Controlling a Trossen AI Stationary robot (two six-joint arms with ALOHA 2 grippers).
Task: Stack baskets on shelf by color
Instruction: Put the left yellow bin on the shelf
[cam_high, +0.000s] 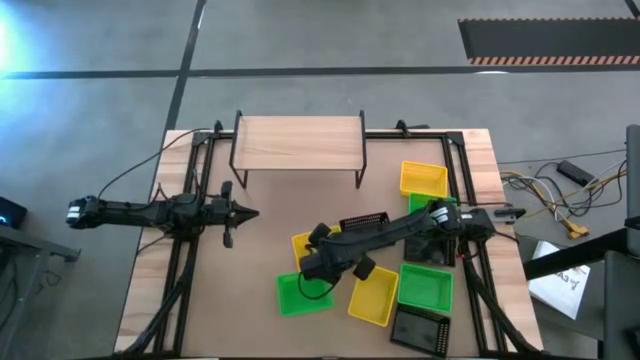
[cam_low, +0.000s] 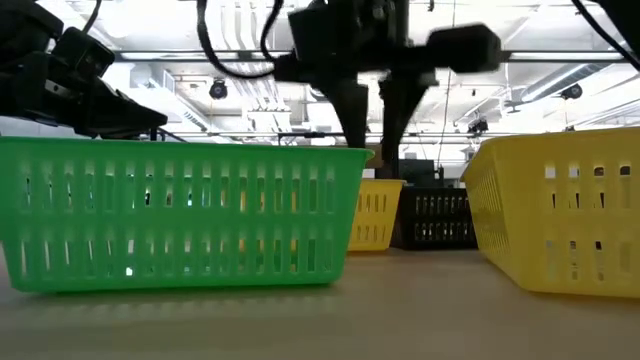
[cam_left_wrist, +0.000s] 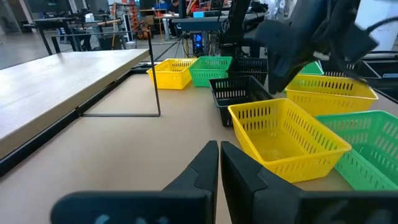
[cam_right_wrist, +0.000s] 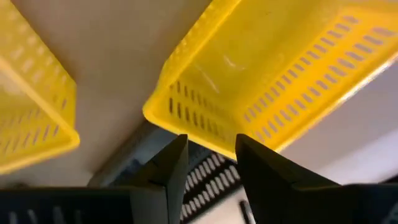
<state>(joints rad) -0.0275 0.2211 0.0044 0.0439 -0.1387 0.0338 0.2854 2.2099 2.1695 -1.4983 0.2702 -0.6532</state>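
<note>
From above, the shelf (cam_high: 298, 140) stood bare in the upper middle of the frame on the table (cam_high: 150, 290). The left gripper (cam_high: 245, 213) waited left of centre, its fingers drawn to a point. The right arm reached from the right edge toward lower centre, its right gripper (cam_high: 322, 262) sitting over a yellow basket (cam_high: 302, 245) with a green basket (cam_high: 300, 294) just below it. Another yellow basket (cam_high: 372, 297), a second green basket (cam_high: 427, 287) and a black basket (cam_high: 420, 328) lay at lower right; a third yellow basket (cam_high: 423, 180) lay at upper right.

At table level, the green basket (cam_low: 180, 215) filled the left, a yellow basket (cam_low: 560, 210) the right, with a smaller yellow one (cam_low: 375, 213) and a black one (cam_low: 437, 218) behind. The right gripper (cam_low: 367, 125) hung at upper centre, fingers a narrow gap apart, holding nothing.

In the left wrist picture, the left gripper (cam_left_wrist: 219, 163) showed its fingers pressed together at lower centre, the shelf (cam_left_wrist: 56, 81) at left and baskets at right.

In the right wrist picture, the right gripper (cam_right_wrist: 211, 165) stood narrowly parted at the bottom, around a yellow basket (cam_right_wrist: 267, 68) wall's edge, not clearly touching.
</note>
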